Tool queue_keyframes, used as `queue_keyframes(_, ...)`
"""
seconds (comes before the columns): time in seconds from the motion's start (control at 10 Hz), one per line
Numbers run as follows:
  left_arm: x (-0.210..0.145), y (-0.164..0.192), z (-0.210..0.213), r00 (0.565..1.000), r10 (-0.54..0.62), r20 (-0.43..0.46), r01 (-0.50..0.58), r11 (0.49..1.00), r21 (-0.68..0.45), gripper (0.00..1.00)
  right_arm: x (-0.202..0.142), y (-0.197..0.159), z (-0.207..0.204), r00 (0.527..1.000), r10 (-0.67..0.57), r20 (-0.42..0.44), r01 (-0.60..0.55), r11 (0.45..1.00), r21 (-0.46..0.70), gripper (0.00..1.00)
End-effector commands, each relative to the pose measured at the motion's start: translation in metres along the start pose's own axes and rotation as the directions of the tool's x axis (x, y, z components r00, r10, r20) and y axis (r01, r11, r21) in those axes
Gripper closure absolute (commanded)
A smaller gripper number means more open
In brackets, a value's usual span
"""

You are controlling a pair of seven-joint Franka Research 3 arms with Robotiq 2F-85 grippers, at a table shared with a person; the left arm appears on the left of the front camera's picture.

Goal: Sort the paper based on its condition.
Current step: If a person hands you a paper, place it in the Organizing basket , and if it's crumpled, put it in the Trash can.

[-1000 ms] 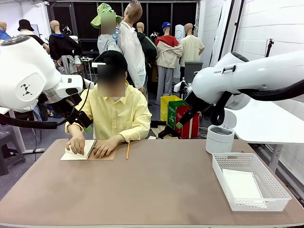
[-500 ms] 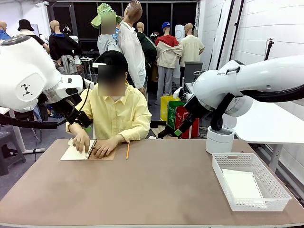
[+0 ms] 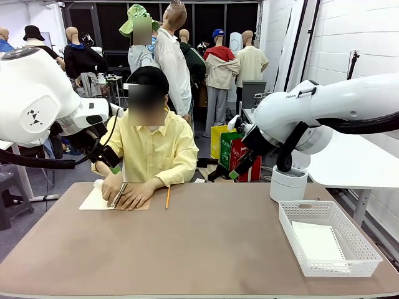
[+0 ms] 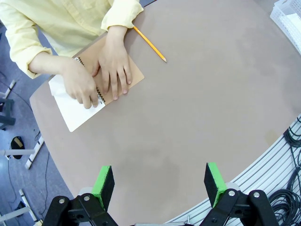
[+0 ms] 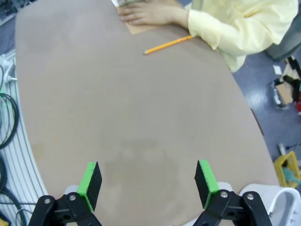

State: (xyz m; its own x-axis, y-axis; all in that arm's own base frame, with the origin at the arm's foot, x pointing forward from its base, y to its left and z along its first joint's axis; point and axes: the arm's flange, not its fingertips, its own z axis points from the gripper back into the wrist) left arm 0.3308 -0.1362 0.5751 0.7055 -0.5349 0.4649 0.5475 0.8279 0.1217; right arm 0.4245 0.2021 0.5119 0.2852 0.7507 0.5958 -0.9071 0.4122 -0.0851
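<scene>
My left gripper [image 4: 155, 181] and my right gripper [image 5: 148, 181] both hang above the table [image 4: 197, 117] with jaws spread wide, holding nothing. The loose sheet of paper [image 4: 75, 108] lies on the table well ahead of my left gripper, off to one side, touching the tan notebook [image 4: 134, 75]. One hand [image 4: 81, 88] of the person presses on this sheet, and the other hand [image 4: 114, 66] rests on the notebook. I think the person is preparing this sheet, so my step now is to wait. Whether it gets crumpled I cannot tell. One flat sheet [image 3: 318, 240] lies in the white mesh basket [image 3: 312, 269], low and to the side of my right gripper. The next move asks me to judge the sheet's condition first, then to reach with the left gripper once the hands are off it.
</scene>
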Motion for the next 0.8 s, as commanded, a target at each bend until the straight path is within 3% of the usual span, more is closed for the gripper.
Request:
queue_keyframes(0.0, -0.0007, 0.0012, -0.0009, 1.000, 0.001, 0.010, -0.001, 1.000, -0.004, 0.00, -0.0095, 0.0015, 0.0016, 0.996, 0.037, 0.084, -0.040, 0.999, 0.033, 0.00)
queue_keyframes(0.7, -0.0007, 0.0012, -0.0009, 1.000, 0.001, 0.010, -0.001, 1.000, -0.004, 0.00, -0.0066, 0.0009, 0.0022, 0.986, 0.064, 0.153, -0.079, 0.993, 0.092, 0.00)
